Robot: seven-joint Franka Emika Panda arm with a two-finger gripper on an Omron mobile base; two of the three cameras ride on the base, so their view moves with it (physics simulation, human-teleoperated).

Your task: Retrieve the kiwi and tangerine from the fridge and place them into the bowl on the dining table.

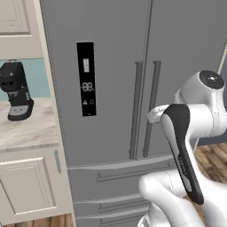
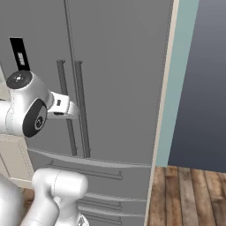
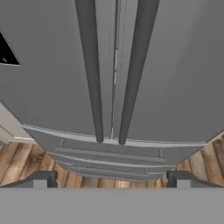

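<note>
The jaws are standing wide apart, holding nothing; in the hand view the gripper (image 3: 112,178) is facing the closed fridge (image 3: 175,78), its two bar handles (image 3: 92,65) side by side ahead. In the left base view the fridge (image 1: 111,88) is standing shut beside a coffee machine (image 1: 17,91) on the counter (image 1: 31,128). In the right base view the fridge (image 2: 119,66) is showing closed doors above a wooden floor (image 2: 190,194).

Warm brown plank floor (image 2: 190,196); cream panelled cabinets (image 1: 26,188) under a pale marbled counter (image 1: 29,128); teal wall (image 2: 178,75); possibly a black coffee machine (image 1: 17,91).
</note>
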